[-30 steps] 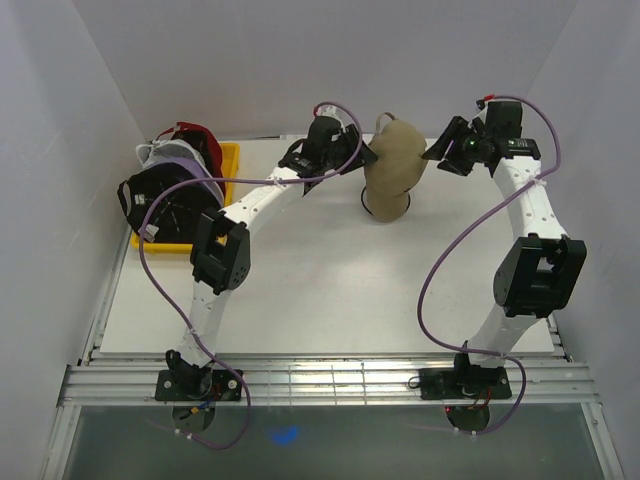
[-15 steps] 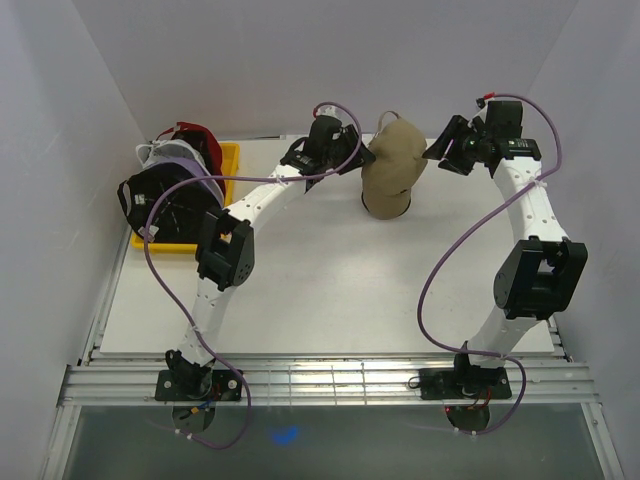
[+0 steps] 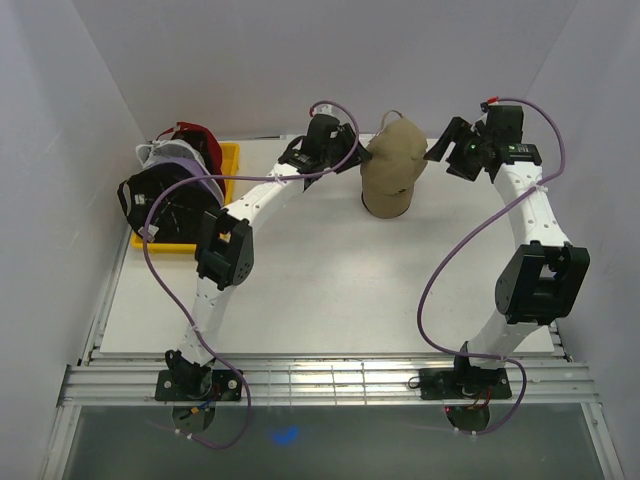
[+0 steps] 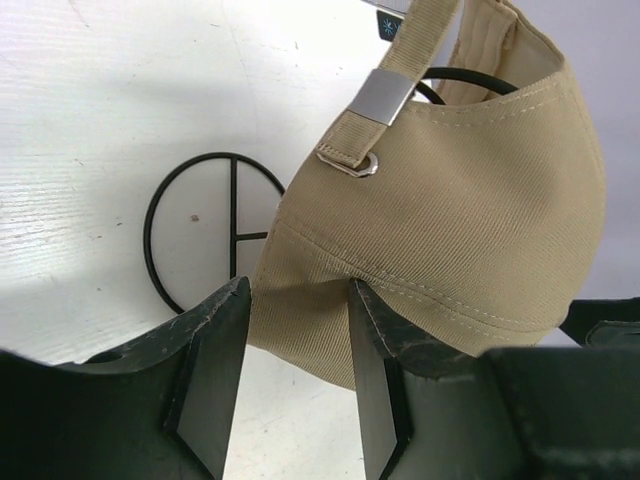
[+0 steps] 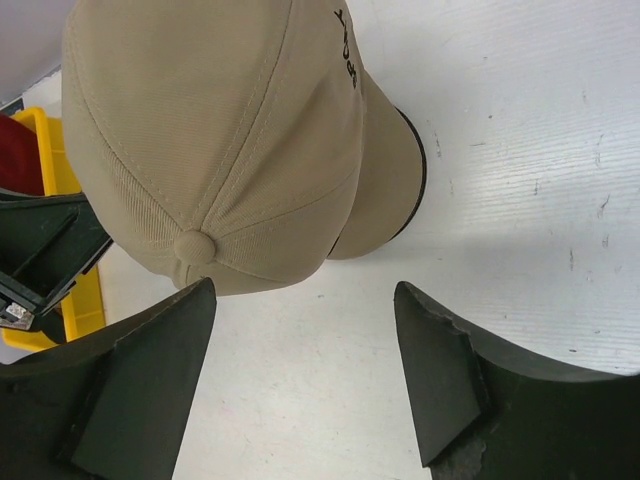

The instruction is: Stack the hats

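Observation:
A tan hat (image 3: 392,165) sits tilted on a black wire stand (image 4: 190,230) at the back centre of the table. My left gripper (image 3: 357,156) is at its rear; in the left wrist view the hat's back edge (image 4: 300,300) fills the gap between the fingers of the left gripper (image 4: 298,290), touching both. My right gripper (image 3: 436,152) hangs just right of the hat, open and apart from it; the hat's crown (image 5: 220,130) faces the right gripper (image 5: 305,290). Black (image 3: 165,200), lavender (image 3: 188,160), white (image 3: 150,152) and dark red (image 3: 195,135) hats lie nested at the back left.
The nested hats rest on a yellow tray (image 3: 232,160) against the left wall; its corner (image 5: 85,310) shows in the right wrist view. White walls close in on the left, right and back. The white table (image 3: 330,280) stretches toward the arm bases.
My right gripper's jaws have spread wider and it has stayed beside the tan hat. The hat has tipped a little toward the back. The left gripper has stayed in place.

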`<state>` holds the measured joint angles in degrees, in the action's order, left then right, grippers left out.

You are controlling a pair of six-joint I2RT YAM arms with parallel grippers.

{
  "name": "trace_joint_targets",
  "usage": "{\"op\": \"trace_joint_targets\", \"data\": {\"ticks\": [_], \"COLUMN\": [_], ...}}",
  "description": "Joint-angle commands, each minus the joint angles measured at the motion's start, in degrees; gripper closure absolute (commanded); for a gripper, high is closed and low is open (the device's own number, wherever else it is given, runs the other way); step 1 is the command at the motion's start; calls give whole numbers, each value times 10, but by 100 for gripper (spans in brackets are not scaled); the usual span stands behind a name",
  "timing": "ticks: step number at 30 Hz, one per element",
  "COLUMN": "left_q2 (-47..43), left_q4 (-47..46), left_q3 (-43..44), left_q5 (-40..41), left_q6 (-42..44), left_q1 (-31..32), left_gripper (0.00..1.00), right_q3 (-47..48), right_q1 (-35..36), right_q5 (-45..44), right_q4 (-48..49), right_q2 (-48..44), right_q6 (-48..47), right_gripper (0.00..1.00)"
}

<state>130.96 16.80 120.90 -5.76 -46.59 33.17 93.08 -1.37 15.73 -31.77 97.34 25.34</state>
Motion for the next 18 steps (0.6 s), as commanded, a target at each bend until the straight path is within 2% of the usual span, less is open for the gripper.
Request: {"op": "trace_joint_targets", "data": {"ticks": [1, 7, 18], "left_q2": [-8, -7, 5], "left_q4": [8, 8, 3], "left_q3": [17, 19, 31], "left_q5": [18, 15, -1], "left_q6": [-2, 2, 4], "left_q1": [-10, -14, -18], "left_gripper": [46, 46, 46], "right_q3": [6, 19, 1], "right_q1": [1, 1, 1], "right_q5": [-18, -32, -61], "right_q4": [27, 30, 41], "right_q2": [-1, 16, 30], "right_q6": [0, 6, 12], "right_gripper": [21, 16, 15]}}
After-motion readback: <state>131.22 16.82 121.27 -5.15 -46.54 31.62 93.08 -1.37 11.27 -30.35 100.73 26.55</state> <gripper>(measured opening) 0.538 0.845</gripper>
